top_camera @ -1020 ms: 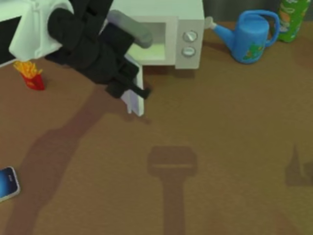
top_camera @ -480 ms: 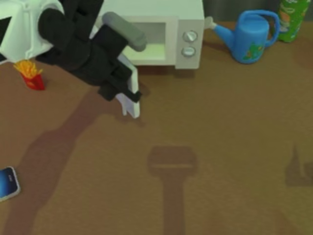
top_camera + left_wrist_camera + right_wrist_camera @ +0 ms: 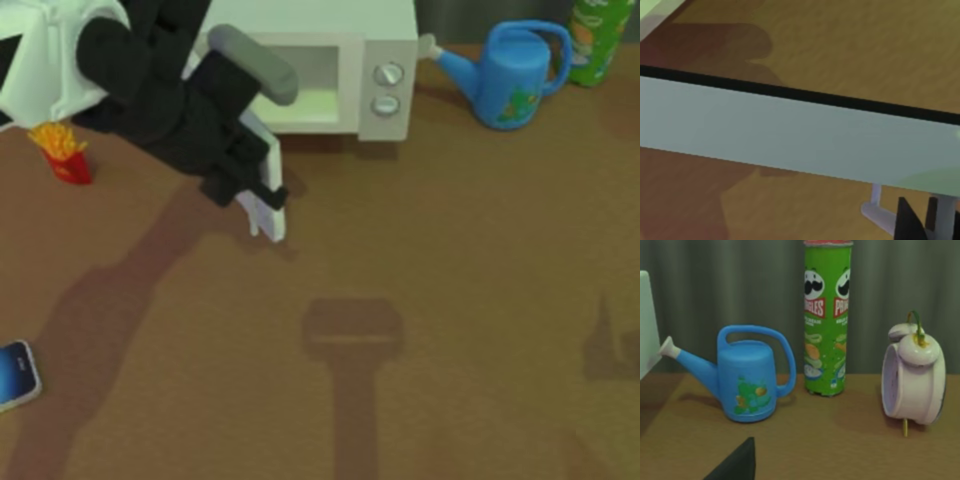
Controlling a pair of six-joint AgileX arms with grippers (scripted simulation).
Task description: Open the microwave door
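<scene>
The microwave (image 3: 385, 60) stands at the table's back, its pale cavity (image 3: 305, 85) showing. The microwave door (image 3: 272, 205) is swung out toward the front and shows edge-on in the top view. In the left wrist view the door (image 3: 790, 135) spans the picture as a pale grey-green panel with a dark edge. My left gripper (image 3: 262, 192) is at the door's free end, and its dark fingers (image 3: 907, 222) are shut on the door's grey handle (image 3: 880, 215). My right gripper (image 3: 737, 465) shows only as a dark tip in the right wrist view and lies outside the top view.
A blue watering can (image 3: 515, 75) and a green crisps tube (image 3: 600, 35) stand right of the microwave. A pink alarm clock (image 3: 912, 382) stands beside them. A red fries carton (image 3: 62, 152) sits at the left, and a phone (image 3: 15, 375) lies at the front left edge.
A second ago the door stood a little further right. My left gripper pulled it leftward and wider open. Nothing has moved in the last half second.
</scene>
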